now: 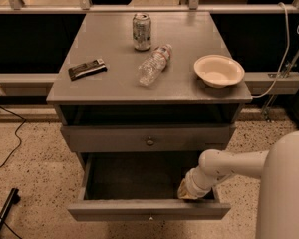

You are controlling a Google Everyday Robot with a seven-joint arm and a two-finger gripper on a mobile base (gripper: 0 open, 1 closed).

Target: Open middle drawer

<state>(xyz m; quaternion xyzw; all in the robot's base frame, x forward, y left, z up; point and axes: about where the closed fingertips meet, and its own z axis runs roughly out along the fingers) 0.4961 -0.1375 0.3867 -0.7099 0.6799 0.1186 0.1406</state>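
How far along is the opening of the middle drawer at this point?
Done: the middle drawer stands pulled well out below the knobbed drawer above it, with its dark inside exposed. In hand: the gripper sits inside the drawer's right front corner, just behind the front panel. Left: probably little, perhaps a last bit of pull and lifting the arm out.

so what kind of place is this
Probably an indoor robot test area, perhaps a lab or office. Signs: a speckled floor, loose cables, a railing behind the cabinet, and the gripper reaching into its open drawer.
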